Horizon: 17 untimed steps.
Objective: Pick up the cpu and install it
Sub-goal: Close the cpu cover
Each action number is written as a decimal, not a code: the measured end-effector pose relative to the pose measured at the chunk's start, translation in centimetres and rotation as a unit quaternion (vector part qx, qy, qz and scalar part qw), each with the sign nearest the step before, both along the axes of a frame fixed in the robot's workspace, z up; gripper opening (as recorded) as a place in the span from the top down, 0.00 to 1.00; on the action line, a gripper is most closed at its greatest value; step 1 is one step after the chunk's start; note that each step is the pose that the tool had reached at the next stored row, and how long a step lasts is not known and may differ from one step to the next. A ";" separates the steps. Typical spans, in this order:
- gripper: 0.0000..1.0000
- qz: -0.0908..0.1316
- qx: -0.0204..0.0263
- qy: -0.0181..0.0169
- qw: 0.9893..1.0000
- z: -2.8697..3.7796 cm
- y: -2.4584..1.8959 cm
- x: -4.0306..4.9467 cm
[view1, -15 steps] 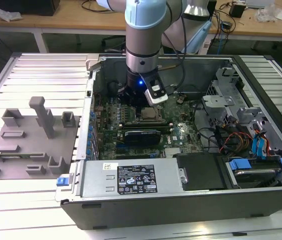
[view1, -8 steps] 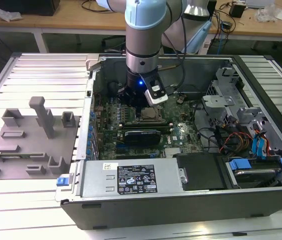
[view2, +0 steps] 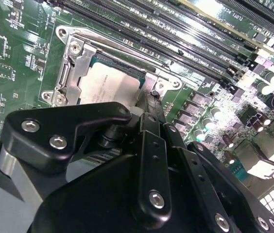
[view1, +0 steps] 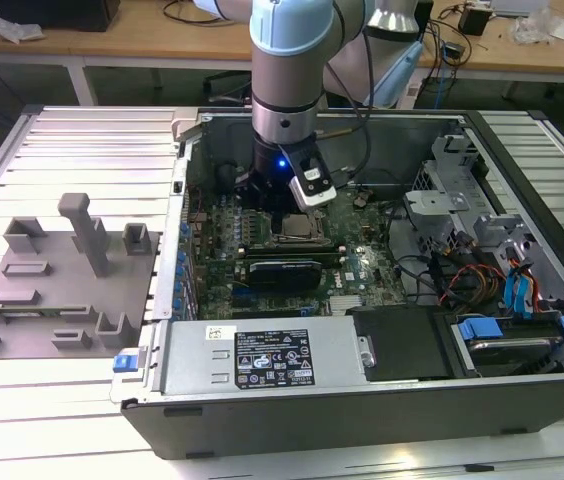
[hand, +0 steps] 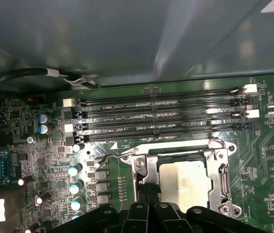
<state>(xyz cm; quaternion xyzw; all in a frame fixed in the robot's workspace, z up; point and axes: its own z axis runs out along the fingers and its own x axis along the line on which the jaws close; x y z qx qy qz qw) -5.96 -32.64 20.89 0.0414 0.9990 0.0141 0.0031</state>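
I saw the cpu (hand: 185, 182) lying flat inside the metal socket frame (hand: 223, 170). The pincer (view2: 146, 99) hung close over the chip's edge; it was pressed together, holding nothing. In the exterior view, the grey holder plate (view1: 52, 285) lay at the pincer's 9 o'clock.

We see the cpu (view2: 109, 86) lying flat inside the metal socket frame (view2: 73, 58) on the green motherboard (view2: 10, 63) (silver-white square top facing up, one edge hidden in both wrist views).
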 end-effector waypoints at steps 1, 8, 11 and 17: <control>0.89 0.000 0.000 0.000 1.000 0.04 0.00 0.00; 0.89 0.000 0.000 0.000 1.000 -0.33 0.00 -0.42; 0.89 0.000 0.000 0.000 1.000 -0.42 0.00 -0.46; 0.89 0.000 0.000 0.000 1.000 -0.50 0.00 -0.65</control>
